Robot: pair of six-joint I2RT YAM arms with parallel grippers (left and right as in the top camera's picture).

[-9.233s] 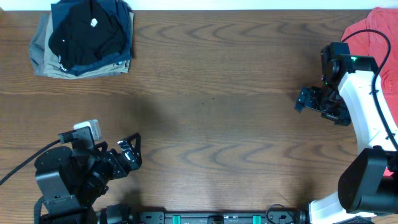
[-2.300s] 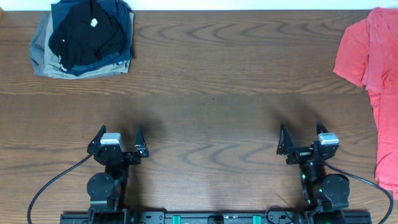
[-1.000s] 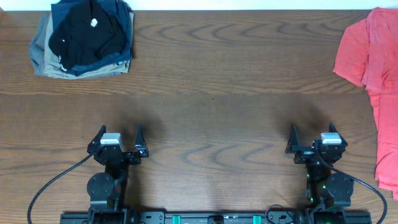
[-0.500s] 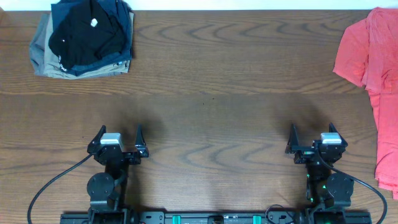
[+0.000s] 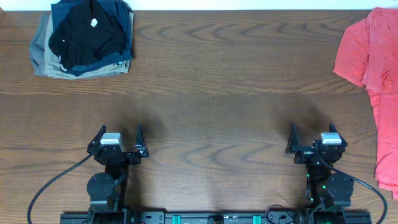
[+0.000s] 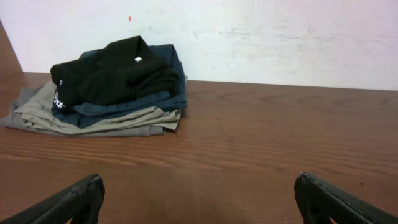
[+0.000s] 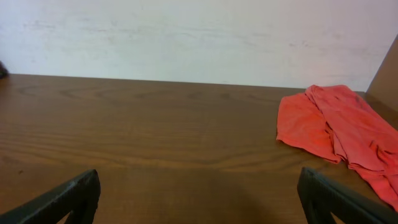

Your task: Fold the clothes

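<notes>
The black shirt (image 5: 84, 37) lies folded on top of a stack at the table's far left corner, and the left wrist view shows it (image 6: 112, 78) with a small white mark. My left gripper (image 5: 119, 132) rests at the front left, open and empty, far from the stack; its fingers frame bare wood (image 6: 199, 186). At the front right my right gripper (image 5: 312, 130) is also open with nothing between its fingers (image 7: 199, 183).
Under the black shirt lie a folded navy garment (image 5: 125, 25) and a khaki one (image 5: 43, 62). A coral-red shirt (image 5: 367, 56) lies loose along the right edge, also in the right wrist view (image 7: 336, 124). A white wall stands behind the table.
Both arms have drawn back from the table to the front edge. The red shirt still lies along the right edge. Nothing has moved in the last second.
</notes>
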